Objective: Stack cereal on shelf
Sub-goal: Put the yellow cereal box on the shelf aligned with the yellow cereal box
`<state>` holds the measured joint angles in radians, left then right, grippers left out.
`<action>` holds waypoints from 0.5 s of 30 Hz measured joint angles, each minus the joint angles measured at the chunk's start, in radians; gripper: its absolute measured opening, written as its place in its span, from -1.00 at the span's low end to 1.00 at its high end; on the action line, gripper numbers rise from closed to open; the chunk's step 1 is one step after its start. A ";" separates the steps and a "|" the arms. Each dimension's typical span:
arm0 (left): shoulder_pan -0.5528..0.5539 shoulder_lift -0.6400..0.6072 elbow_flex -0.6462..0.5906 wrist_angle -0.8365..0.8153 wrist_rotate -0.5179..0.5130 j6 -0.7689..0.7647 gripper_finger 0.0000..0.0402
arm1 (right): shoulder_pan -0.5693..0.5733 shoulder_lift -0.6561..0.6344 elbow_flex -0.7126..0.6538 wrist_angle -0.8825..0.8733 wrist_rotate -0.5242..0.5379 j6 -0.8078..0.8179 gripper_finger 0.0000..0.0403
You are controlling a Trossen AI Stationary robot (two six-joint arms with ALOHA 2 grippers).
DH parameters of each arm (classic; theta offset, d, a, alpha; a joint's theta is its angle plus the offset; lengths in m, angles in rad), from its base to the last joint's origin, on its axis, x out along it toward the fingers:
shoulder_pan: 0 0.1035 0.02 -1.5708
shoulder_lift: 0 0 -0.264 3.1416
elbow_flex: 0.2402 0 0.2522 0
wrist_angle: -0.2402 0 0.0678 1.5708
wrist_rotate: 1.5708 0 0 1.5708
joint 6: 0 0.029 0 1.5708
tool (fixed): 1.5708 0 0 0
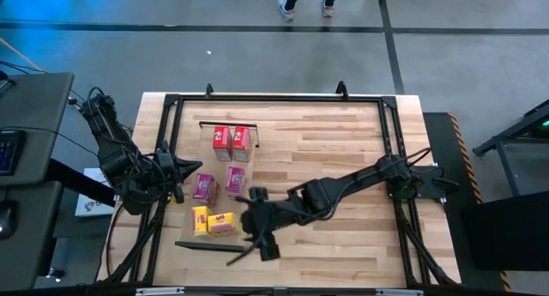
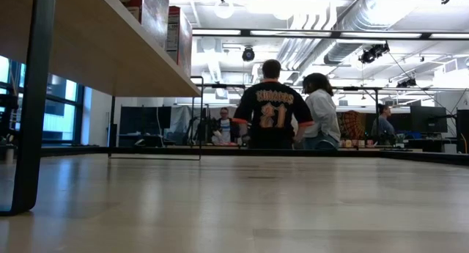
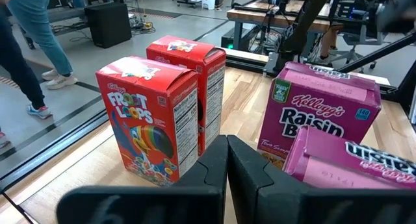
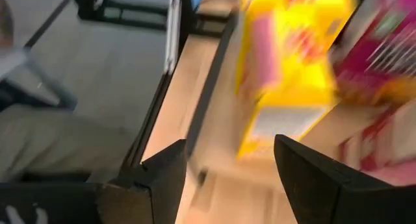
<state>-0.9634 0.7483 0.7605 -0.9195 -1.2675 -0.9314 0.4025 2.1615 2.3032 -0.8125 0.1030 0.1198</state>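
The shelf (image 1: 249,163) is a pale wooden panel on the table's left half. On it stand two red cereal boxes (image 1: 232,139) at the far end, two pink ones (image 1: 220,184) in the middle, and a yellow box (image 1: 200,219) beside a yellow-and-pink one (image 1: 222,224) at the near end. My right gripper (image 1: 244,220) is open just right of the yellow boxes. In its wrist view the yellow box (image 4: 286,62) stands ahead of the fingers, apart from them. My left gripper (image 3: 227,162) is shut at the shelf's left side, facing the red boxes (image 3: 153,113) and pink boxes (image 3: 318,113).
A black metal frame (image 1: 390,124) borders the tabletop, and bare wood (image 1: 334,141) lies right of the shelf. In the low view the shelf's underside (image 2: 95,44) and its black leg (image 2: 33,99) fill the upper left. People (image 2: 272,106) stand in the room behind.
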 joint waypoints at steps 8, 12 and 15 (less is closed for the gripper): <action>0.000 0.000 0.000 0.001 0.000 0.000 -1.00 | 0.072 -0.004 -0.060 -0.001 -0.009 0.038 -0.29; 0.000 0.000 0.000 0.003 0.000 -0.009 -1.00 | 0.075 -0.003 -0.211 0.156 -0.077 0.012 -0.84; 0.000 0.000 0.000 0.003 0.000 -0.009 -1.00 | 0.048 0.002 -0.298 0.261 -0.090 0.014 -0.92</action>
<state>-0.9634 0.7483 0.7605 -0.9169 -1.2675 -0.9401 0.4503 2.1635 2.0049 -0.5515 0.0128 0.1333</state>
